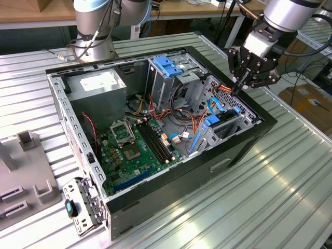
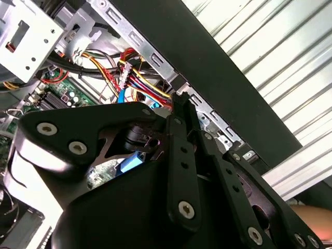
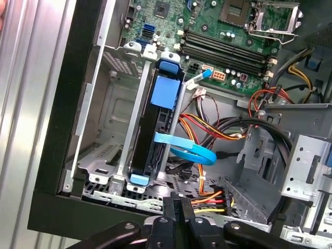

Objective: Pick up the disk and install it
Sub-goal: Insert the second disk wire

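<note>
Black metal tool (image 1: 239, 85) closed at case edge beside blue-framed disk (image 3: 163, 116)

Mostly hidden stuff

The disk (image 3: 155, 129) is seen edge-on in its bay, label hidden; the gripper (image 3: 179, 220) is cropped.

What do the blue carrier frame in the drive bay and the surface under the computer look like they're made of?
The bright blue carrier frame of the disk looks like moulded plastic: solid colour, soft sheen, rounded tabs. The ribbed silver table surface looks like metal, probably aluminium, given its straight parallel grooves and dull brushed shine. Neither can be confirmed by look alone.
</note>
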Controlling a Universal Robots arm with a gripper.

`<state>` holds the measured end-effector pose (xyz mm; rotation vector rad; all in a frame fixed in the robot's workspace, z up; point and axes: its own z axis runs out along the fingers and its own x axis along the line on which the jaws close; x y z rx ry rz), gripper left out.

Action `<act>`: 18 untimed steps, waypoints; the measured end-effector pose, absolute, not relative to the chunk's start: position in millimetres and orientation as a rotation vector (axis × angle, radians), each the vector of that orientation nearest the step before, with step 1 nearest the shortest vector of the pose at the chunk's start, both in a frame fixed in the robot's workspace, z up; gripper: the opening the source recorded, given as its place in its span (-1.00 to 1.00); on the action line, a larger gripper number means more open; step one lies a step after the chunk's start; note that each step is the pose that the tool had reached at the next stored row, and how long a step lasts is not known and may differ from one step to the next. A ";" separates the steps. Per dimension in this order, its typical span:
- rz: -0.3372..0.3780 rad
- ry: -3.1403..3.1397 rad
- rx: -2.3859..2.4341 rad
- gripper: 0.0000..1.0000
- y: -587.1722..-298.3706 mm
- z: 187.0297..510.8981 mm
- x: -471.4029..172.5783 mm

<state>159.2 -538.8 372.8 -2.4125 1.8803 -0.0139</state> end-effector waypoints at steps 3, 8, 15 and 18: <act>-0.016 1.916 -2.384 -0.67 -538.8 372.4 158.8; -0.017 1.939 -2.366 -0.67 -538.8 372.0 155.3; -0.017 1.939 -2.366 -0.67 -538.8 372.0 154.2; -0.017 1.939 -2.366 -0.67 -538.8 372.0 154.2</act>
